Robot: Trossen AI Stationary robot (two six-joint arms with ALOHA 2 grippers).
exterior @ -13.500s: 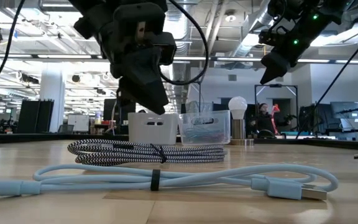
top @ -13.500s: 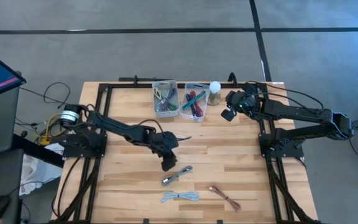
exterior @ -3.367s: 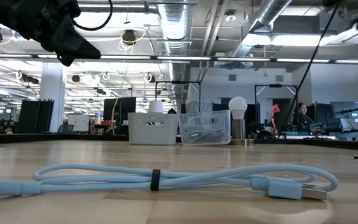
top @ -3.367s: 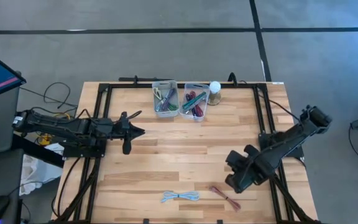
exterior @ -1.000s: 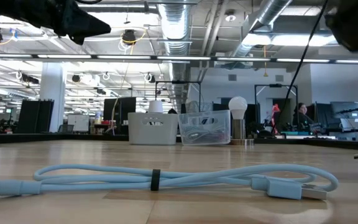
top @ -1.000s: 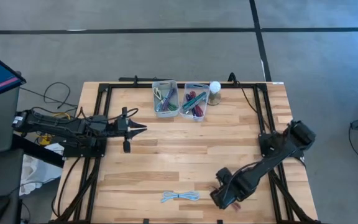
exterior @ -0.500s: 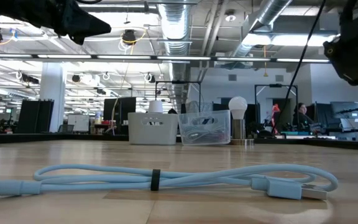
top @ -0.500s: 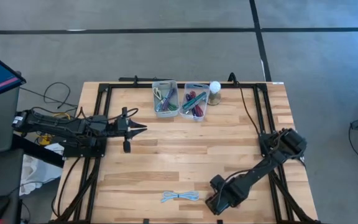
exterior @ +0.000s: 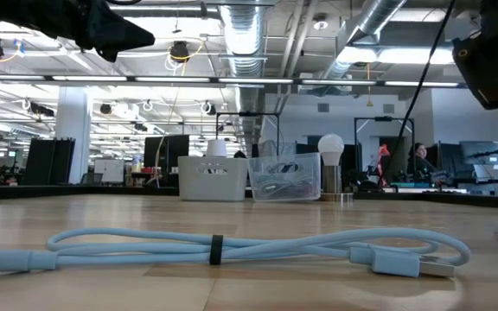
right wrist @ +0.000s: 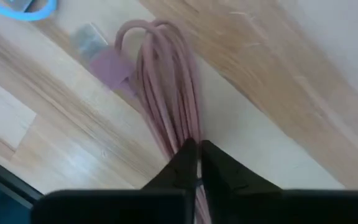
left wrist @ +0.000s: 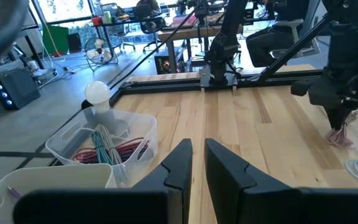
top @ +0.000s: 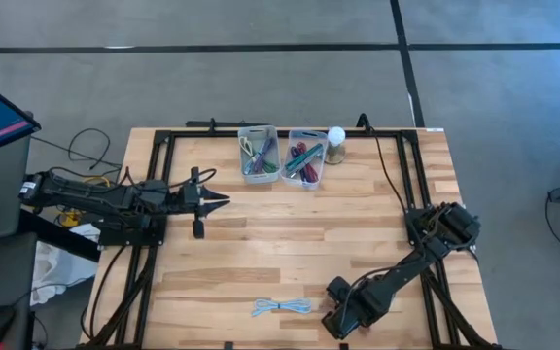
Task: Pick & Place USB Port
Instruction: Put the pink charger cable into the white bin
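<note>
- On the counter's (top: 261,243) left edge, in the high view, the left hand (top: 218,201) waits above the wood with its fingers drawn narrow, nearly touching, and nothing between them.
- Its own wrist view shows those two dark fingers (left wrist: 178,163) close together, and past them a clear bin (left wrist: 107,142) holding red and green cables, with a white bulb (left wrist: 97,93) just behind it.
- Toward the front middle of the counter lies a coiled light-blue USB cable (top: 282,307), bound by a dark tie, well apart from the left hand and just beside the right hand.
- The low view shows this cable (exterior: 232,249) up close, with its plug (exterior: 400,260) at one end, which the high view is too small to show.
- At the back middle, a white bin and a clear bin (top: 260,154) of assorted cables stand side by side, with the bulb next to them.
- At the front right, the right hand (top: 338,319) is down at the counter, covering the pink USB cable in the high view.
- Only the right wrist view shows that grip: the fingertips (right wrist: 185,157) are pinched shut on the bundled strands of the pink USB cable (right wrist: 166,93), whose pink plug (right wrist: 107,62) lies flat on the wood beyond them.
- From the left wrist view, the pink bundle (left wrist: 339,135) lies on the counter at the right hand's tip.
</note>
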